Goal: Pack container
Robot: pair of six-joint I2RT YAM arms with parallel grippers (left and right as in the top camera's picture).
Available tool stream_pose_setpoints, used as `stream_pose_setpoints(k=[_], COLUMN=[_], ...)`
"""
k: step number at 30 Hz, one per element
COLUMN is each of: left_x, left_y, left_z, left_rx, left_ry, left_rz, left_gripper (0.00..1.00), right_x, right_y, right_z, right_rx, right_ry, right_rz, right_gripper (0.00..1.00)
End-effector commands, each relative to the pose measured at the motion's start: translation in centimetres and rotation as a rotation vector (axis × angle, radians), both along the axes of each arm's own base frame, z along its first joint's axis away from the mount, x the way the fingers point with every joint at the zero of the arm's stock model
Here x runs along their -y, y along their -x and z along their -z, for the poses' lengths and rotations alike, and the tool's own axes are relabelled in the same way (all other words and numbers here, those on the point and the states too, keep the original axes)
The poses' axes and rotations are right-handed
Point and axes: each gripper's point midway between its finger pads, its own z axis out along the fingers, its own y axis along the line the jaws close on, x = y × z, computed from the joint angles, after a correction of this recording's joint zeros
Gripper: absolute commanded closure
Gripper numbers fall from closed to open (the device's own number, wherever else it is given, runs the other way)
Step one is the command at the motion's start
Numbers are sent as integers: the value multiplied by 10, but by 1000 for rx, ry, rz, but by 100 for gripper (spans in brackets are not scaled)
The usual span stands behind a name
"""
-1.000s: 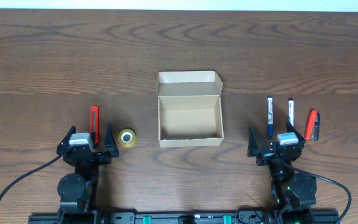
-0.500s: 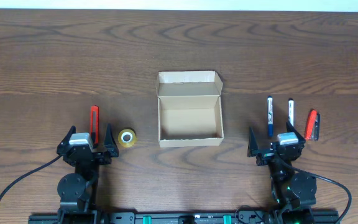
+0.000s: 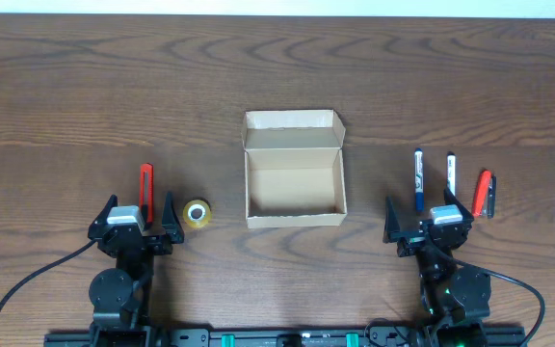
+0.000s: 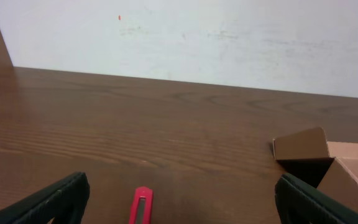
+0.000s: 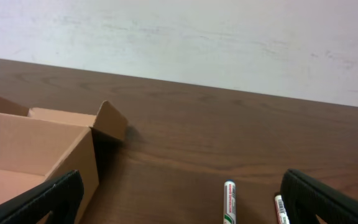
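the container (image 3: 294, 183) sits about midway between the left and right edges of the tabletop (image 3: 85, 87), its hinged lid thrown back toward the far edge and its inside bare; by our reading nothing is packed yet.

the left gripper (image 3: 137, 210) rests near the front edge with its jaws spread wide and nothing between them; the red box cutter (image 3: 145, 184) lies just ahead of it, and a small yellow roll of tape (image 3: 197, 213) lies flat just to its right, toward the container. the right gripper (image 3: 428, 207) is spread just as wide and also holds nothing; ahead of it lie a blue-capped marker (image 3: 418, 180), a black-capped marker (image 3: 451, 173) and a red-and-black tool (image 3: 485, 193) we cannot identify, side by side nearer the right edge.

what we would watch from here:
- the markers lie close together, so jaws coming down on one could nudge its neighbour and send it rolling;
- the cutter is thin and flat, so a pinch from above may slip off it or scrape the wood;
- the cardboard looks light and nothing braces it, so a brush against its wall could slide or turn it;
- a marker looks close to the box's short side in length, so dropped crosswise it may bridge the rim;
- both arms reaching the box at once could foul each other over it.
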Motion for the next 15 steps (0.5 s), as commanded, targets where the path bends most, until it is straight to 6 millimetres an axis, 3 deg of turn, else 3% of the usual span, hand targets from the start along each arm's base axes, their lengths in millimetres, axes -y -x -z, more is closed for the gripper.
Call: stream_pose_setpoints(k=[1, 8, 11, 15], left_x=[-3, -3, -3, -2], left_y=[1, 1, 1, 1], left_z=[18, 15, 14, 19], left_rx=[-54, -42, -40, -58], left_ry=[-23, -23, 4, 19], left_rz=[-13, -17, -17, -15], left_gripper=[5, 5, 5, 5], right_x=[1, -1, -1, 4], right_y=[0, 0, 2, 5], right_z=[1, -3, -23, -45], right_rx=[-2, -3, 18, 2], right_ry=[-12, -114, -260, -281], right_rz=[6, -3, 0, 25], right_gripper=[1, 1, 1, 1])
